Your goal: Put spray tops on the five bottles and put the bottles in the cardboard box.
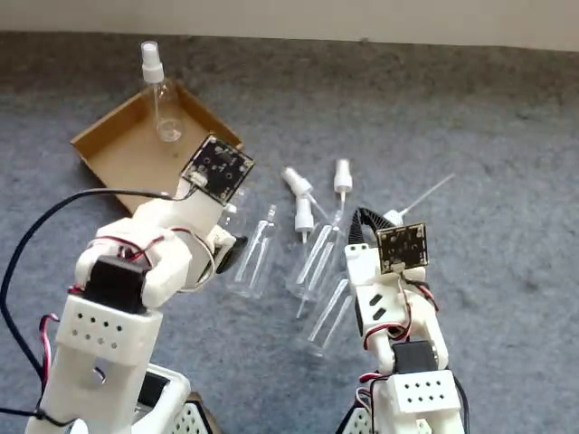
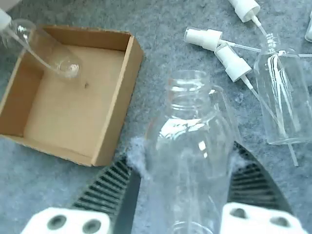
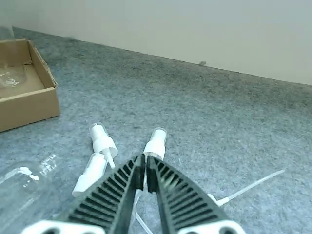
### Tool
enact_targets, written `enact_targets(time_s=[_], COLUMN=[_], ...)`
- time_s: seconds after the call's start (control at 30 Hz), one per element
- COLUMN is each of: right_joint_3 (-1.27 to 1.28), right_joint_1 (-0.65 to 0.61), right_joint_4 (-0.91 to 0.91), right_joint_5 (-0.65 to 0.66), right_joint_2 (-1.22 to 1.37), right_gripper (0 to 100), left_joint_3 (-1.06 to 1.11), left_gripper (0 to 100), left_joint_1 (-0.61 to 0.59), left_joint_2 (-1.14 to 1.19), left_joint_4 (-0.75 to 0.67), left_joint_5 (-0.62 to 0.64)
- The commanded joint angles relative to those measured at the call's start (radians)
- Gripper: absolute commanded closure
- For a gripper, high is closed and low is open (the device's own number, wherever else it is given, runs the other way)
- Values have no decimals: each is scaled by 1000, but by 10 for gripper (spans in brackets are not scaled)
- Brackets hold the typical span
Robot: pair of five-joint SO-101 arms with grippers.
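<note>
- Left gripper [image 2: 187,163] was clenched on an uncapped bottle [image 2: 190,131], jaws on either side of the clear body. The neck pointed away from the wrist with the threaded mouth left bare. Judged this grip was meant to hold the opening free so a top could be fitted.
- Cardboard box [image 1: 109,149] sat at the far left of the grey surface [image 1: 507,136], just beyond the left arm and within easy reach for drop-off.
- One finished bottle [image 1: 163,104] with its sprayer on was already in the box. Its base was on the box floor and its sprayer end rose past the far rim. Could not tell whether it leaned or stood upright.
- Right gripper [image 3: 145,162] was squeezed nearly closed, and nothing was visible between its jaws. It pointed at the nearest spray top [image 3: 156,140], which lay just past the tips and apart from them.
- Two more tops [image 1: 297,181] [image 1: 305,217] lay close together on the surface between the arms. A fourth top [image 1: 394,217], with its long dip tube trailing outward, lay just beside the right arm.
- Three open bottles lay on their sides between the arms [image 1: 256,246] [image 1: 317,258] [image 1: 330,309], some with thin tubes across them.
- Judgement: one of five was done. The step in hand looked like pairing a top with the held bottle. The right gripper would have to open before it could take one, and the thin tube would need lining up with the narrow mouth.
</note>
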Motion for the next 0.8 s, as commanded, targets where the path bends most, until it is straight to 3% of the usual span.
enact_targets(time_s=[0.0, 0.3, 0.77], right_joint_3=[110, 110, 110], right_joint_1=[-15, -16, -18], right_joint_4=[1, 1, 1], right_joint_5=[14, 14, 14], right_joint_2=[-13, -13, -13], right_gripper=[987, 987, 987], left_joint_3=[125, 535, 835], left_gripper=[854, 854, 854], left_joint_1=[18, 19, 25], left_joint_2=[-140, -521, -834], left_joint_4=[-127, -440, -617], left_joint_5=[118, 118, 124])
